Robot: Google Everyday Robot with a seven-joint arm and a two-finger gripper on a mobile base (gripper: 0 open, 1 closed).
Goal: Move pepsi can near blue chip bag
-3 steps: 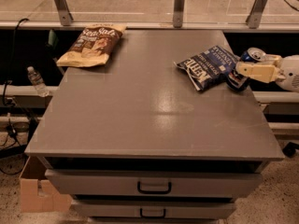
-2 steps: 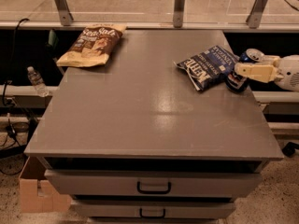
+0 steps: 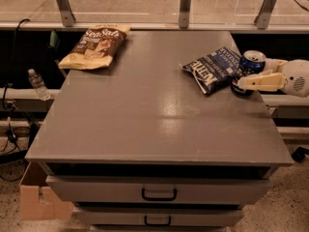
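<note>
The pepsi can (image 3: 253,62) stands upright near the table's right edge, its silver top showing. It touches the right side of the blue chip bag (image 3: 212,69), a crinkled navy bag with white lettering lying flat. My gripper (image 3: 252,73) reaches in from the right at can height and is open around the pepsi can. One cream finger (image 3: 260,82) crosses the can's front and the other sits behind it. The can's lower body is partly hidden by the near finger.
A brown-and-tan Sea Salt chip bag (image 3: 94,47) lies at the table's (image 3: 145,115) back left. A railing with metal posts (image 3: 185,6) runs behind. Drawers (image 3: 159,193) sit below the front edge. A water bottle (image 3: 37,83) and cardboard box (image 3: 36,197) are at the left.
</note>
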